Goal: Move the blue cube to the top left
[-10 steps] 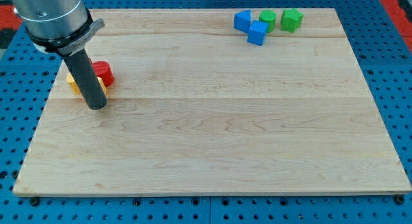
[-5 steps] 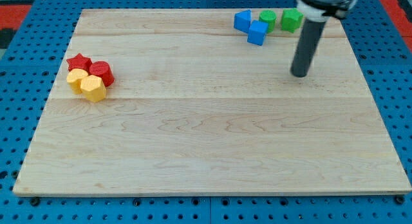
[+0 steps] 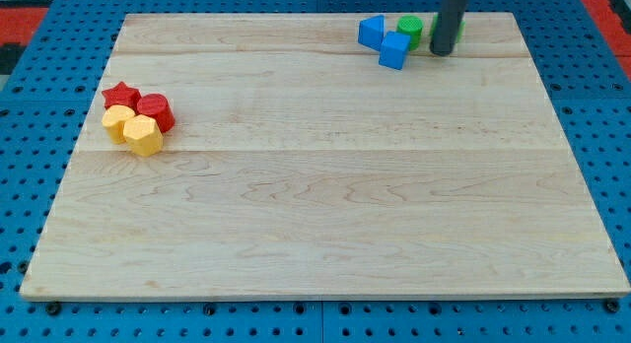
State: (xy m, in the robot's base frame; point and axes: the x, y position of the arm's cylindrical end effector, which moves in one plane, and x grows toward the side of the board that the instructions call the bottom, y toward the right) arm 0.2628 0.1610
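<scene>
The bench (image 3: 325,205) is a pale wooden board on a blue pegboard surface (image 3: 30,166). It carries no bowl, tray or box; the blocks lie loose on the wood in two clusters.

Near the view's top, right of centre, the blue cube (image 3: 393,50) sits just below and between a second blue block (image 3: 371,31), a triangular prism, on its left, and a green cylinder (image 3: 410,30) on its right. The cube appears to touch both. Further right, another green block (image 3: 459,28) is mostly hidden behind the rod, so its shape cannot be told.

My tip (image 3: 442,52) rests on the board just to the right of the blue cube and the green cylinder, close to them but apart from the cube. The end effector is a plain dark rod with nothing that spreads or pinches, and it holds nothing.

At the view's left, well apart from this group, a red star (image 3: 120,93), a red cylinder (image 3: 156,110), a yellow block (image 3: 117,120) and a yellow hexagonal block (image 3: 143,136) sit packed together.
</scene>
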